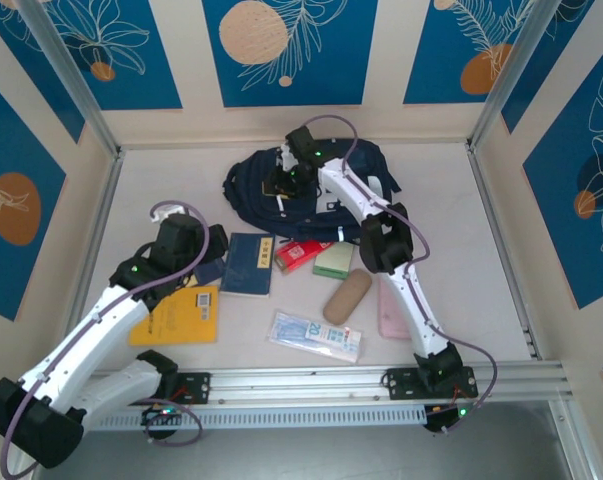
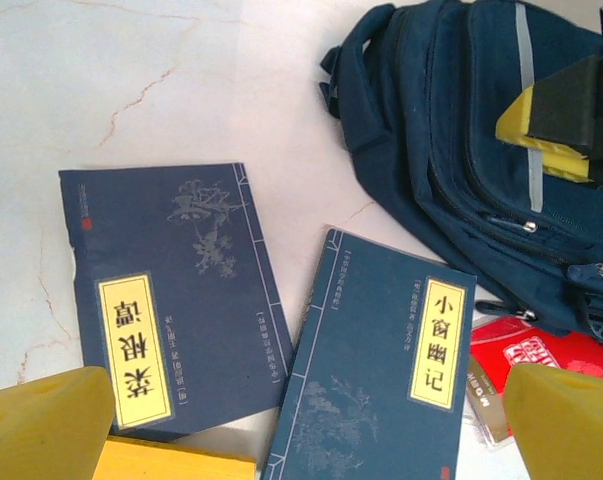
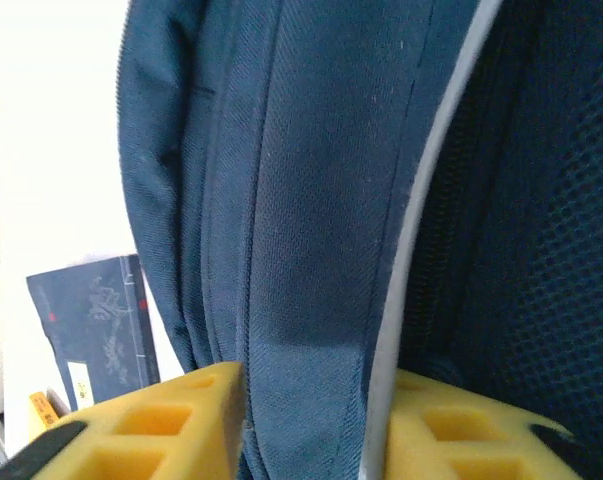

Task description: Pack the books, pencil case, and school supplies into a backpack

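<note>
The navy backpack [image 1: 326, 180] lies at the back of the table. My right gripper [image 1: 284, 183] is on its left part, closing on a fold of the backpack [image 3: 311, 250] between the yellow fingers [image 3: 141, 425]. My left gripper [image 2: 301, 440] hovers open above two navy books with yellow labels [image 2: 166, 330] [image 2: 381, 370], touching neither. The orange-yellow book [image 1: 181, 315] lies near the left arm. The red box [image 1: 301, 255], pale green pad [image 1: 333, 260] and clear packet [image 1: 316, 335] lie loose in front of the backpack.
A tan oval pencil case [image 1: 347, 295] and a pink flat item [image 1: 391, 310] lie beside the right arm. A metal rail [image 1: 311, 380] runs along the near edge. Walls close the table on three sides.
</note>
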Robot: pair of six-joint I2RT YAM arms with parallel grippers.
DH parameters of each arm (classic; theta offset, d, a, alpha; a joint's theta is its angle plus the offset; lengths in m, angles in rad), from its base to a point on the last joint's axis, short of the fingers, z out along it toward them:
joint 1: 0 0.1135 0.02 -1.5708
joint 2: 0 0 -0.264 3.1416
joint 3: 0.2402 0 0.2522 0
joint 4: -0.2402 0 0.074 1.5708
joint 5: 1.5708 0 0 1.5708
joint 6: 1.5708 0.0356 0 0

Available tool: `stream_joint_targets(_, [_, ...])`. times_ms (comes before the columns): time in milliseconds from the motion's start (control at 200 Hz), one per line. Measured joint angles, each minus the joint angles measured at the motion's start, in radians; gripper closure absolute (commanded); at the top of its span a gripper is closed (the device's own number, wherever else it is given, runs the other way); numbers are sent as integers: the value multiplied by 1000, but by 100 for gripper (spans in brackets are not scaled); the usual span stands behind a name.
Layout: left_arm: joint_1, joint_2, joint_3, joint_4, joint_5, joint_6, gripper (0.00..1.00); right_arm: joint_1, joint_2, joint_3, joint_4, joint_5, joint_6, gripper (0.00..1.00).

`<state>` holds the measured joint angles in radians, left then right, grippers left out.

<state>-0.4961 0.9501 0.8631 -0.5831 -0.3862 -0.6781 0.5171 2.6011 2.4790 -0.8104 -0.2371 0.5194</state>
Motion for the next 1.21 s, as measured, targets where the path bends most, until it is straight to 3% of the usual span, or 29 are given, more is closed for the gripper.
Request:
stream_joint_targets(85, [0, 7, 0, 0, 0, 0, 1, 1, 8, 0, -26, -3, 0, 77])
stream_joint_targets(215, [0, 7, 0, 0, 0, 0, 2, -3, 8, 0, -51, -5, -13, 100])
stream_joint_targets(405, [0, 6, 11, -2, 4, 0, 2, -14, -37, -52, -61, 27, -45, 100])
stream_joint_targets(670, [0, -51, 16, -4, 20, 2, 8, -67, -345, -273, -117, 58, -40, 100])
stream_joint_targets(930, [-9, 8, 33, -8, 180, 67, 16, -114, -568, -363, -141, 72, 97, 100])
stream_joint_targets(1060, [-69, 88, 65, -8, 267, 137, 18, -109, -581, -360, -129, 50, 196, 100])
stream_joint_targets(1205, [-200, 205, 132, -8, 304, 228, 21, -102, -555, -304, -151, 25, 252, 100])
